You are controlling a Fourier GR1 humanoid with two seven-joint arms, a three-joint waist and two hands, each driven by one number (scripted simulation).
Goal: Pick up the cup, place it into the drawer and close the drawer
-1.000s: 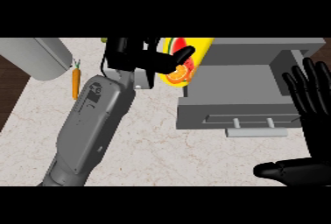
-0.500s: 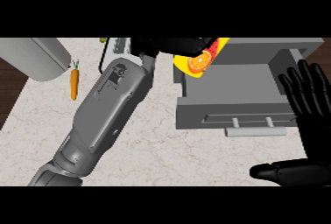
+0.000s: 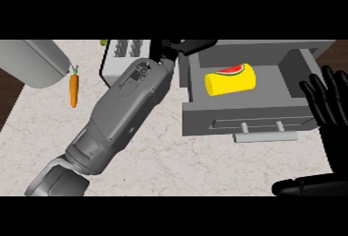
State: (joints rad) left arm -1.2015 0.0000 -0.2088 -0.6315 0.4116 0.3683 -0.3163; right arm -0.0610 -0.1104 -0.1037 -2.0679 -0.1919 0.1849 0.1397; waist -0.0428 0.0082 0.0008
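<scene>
1 cup (image 3: 231, 79) now in open drawer (image 3: 246, 120)

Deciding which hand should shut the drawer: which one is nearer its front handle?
Right. The right hand rests open just right of the handle; the left hand is beyond the drawer's back-left corner.

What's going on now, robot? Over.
Left robot hand empty by drawer. Right robot hand open, resting. Cup inside drawer, drawer open.
</scene>
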